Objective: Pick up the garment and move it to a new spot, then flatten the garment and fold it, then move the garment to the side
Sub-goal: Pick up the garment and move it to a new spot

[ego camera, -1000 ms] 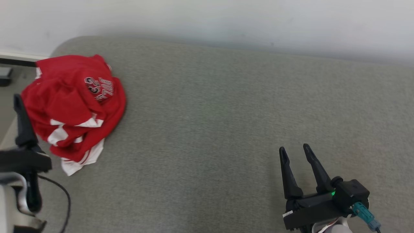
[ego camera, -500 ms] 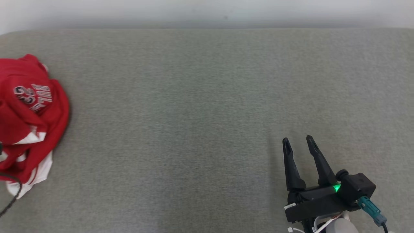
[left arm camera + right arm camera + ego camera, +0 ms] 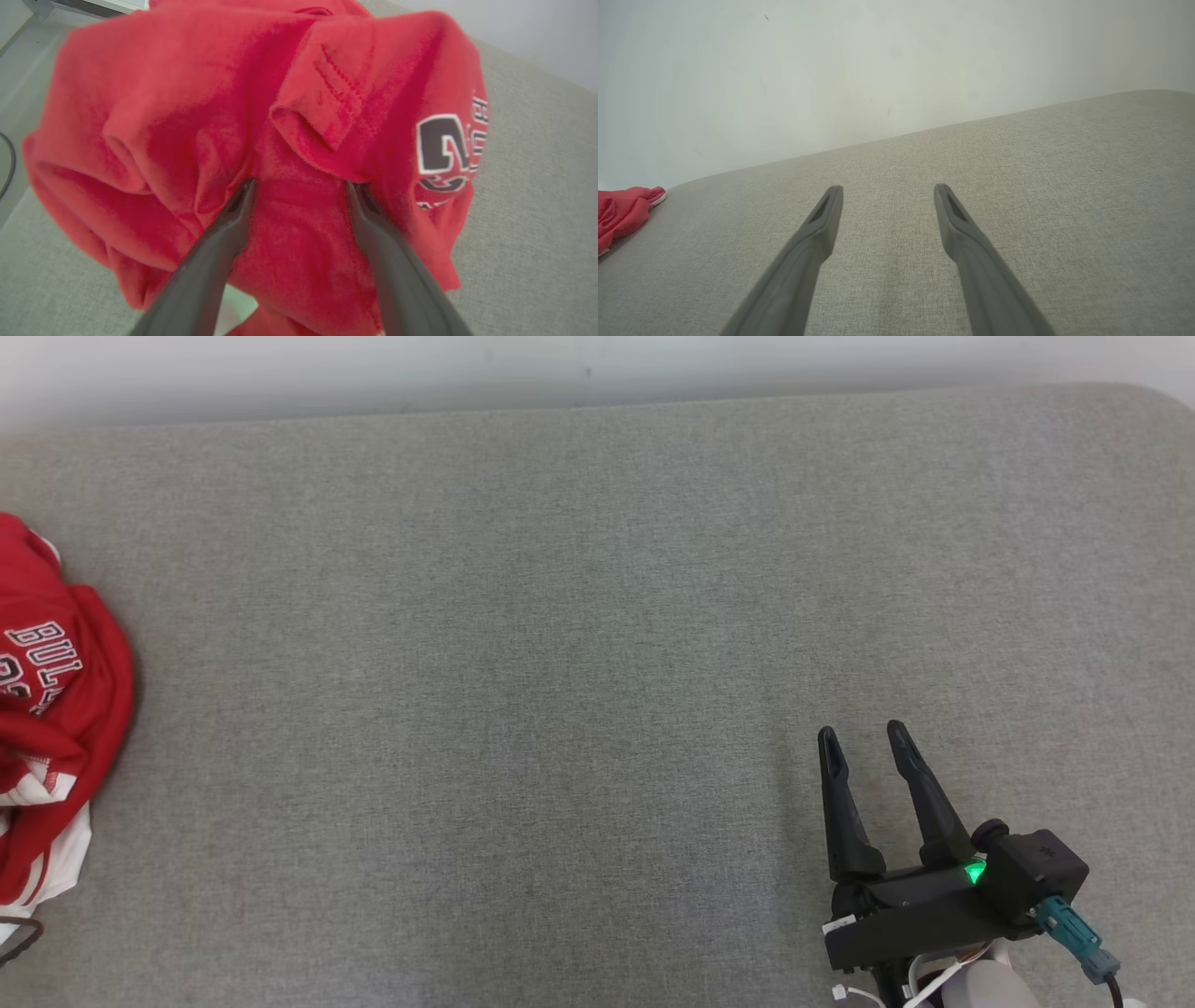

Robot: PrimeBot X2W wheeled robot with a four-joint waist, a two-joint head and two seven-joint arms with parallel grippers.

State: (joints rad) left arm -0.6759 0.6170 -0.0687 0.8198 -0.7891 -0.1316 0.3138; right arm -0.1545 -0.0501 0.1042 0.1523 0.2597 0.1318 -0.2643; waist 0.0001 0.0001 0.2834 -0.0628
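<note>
The garment (image 3: 51, 709) is a crumpled red jersey with white trim and lettering, lying at the far left edge of the grey padded surface (image 3: 560, 663) in the head view. In the left wrist view my left gripper (image 3: 301, 183) is open, its two fingertips pushed into the garment (image 3: 187, 93) with a bulge of red cloth between them. My right gripper (image 3: 861, 730) hovers open and empty at the lower right, far from the garment. The right wrist view shows my right gripper (image 3: 888, 188) over bare cushion, with the garment (image 3: 623, 212) at the far left.
A pale wall (image 3: 597, 364) runs behind the surface's far edge. The surface's rounded left end drops to a floor (image 3: 18, 70) beside the garment. A dark cable (image 3: 19, 933) loops at the lower left.
The head camera has swung right, so the garment now sits at the picture's left edge and the left arm has left that view. The right gripper stays open, but has moved a short way.
</note>
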